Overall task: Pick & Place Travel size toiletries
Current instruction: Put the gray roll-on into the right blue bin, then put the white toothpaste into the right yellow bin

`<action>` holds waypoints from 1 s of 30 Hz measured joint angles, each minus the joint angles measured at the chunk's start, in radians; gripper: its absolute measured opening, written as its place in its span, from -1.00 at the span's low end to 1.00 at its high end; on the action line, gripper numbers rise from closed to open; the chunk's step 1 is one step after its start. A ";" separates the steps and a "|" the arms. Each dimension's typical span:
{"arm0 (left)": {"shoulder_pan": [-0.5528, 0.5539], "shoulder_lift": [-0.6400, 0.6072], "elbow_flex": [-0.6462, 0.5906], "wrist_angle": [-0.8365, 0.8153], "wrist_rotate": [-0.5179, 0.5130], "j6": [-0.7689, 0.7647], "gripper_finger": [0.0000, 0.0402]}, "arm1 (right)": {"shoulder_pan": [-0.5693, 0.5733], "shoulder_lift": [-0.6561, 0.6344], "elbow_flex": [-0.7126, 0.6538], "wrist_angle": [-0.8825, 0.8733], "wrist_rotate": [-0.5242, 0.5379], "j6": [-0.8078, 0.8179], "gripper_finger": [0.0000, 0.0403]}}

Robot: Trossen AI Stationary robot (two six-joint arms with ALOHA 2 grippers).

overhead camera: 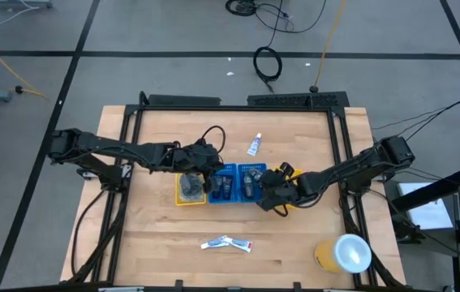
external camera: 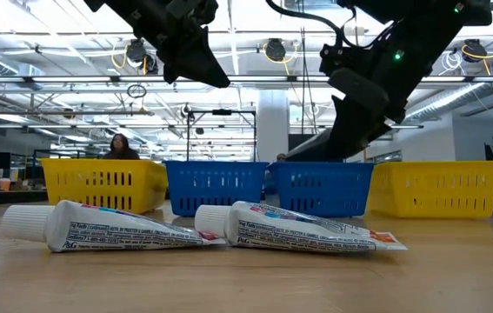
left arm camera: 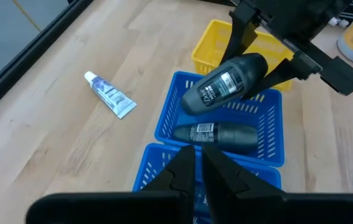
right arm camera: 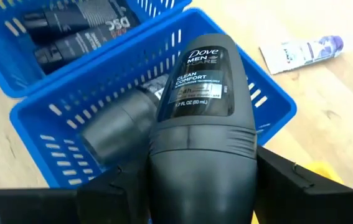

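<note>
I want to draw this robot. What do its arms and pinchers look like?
Two thin black jointed arms with black cables looping along them. The left end effector has two flat, pointed black fingers. The right end effector has wide, blocky black fingers, and a small green light glows on one arm.

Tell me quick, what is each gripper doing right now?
Left gripper: shut, empty, above the blue trays.
Right gripper: holding a dark bottle over a blue tray.

left arm: dark, jointed, black cable looped near wrist | right arm: dark, jointed, green light on wrist in low view | tool fingers: black, tapered, angular
</note>
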 joint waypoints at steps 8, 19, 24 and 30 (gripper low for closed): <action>0.000 0.000 0.000 0.000 0.000 0.008 -0.87 | 0.000 0.000 0.000 0.018 -0.001 -0.025 0.33; -0.010 0.000 0.000 -0.011 0.132 0.007 -0.87 | 0.000 0.000 0.000 0.097 -0.003 -0.147 0.22; -0.080 0.001 0.000 -0.039 0.307 0.000 -0.87 | 0.000 -0.005 0.001 0.111 -0.004 -0.185 0.16; -0.243 0.024 0.000 -0.054 0.256 -0.057 -0.87 | 0.000 -0.005 0.002 0.144 -0.004 -0.220 0.10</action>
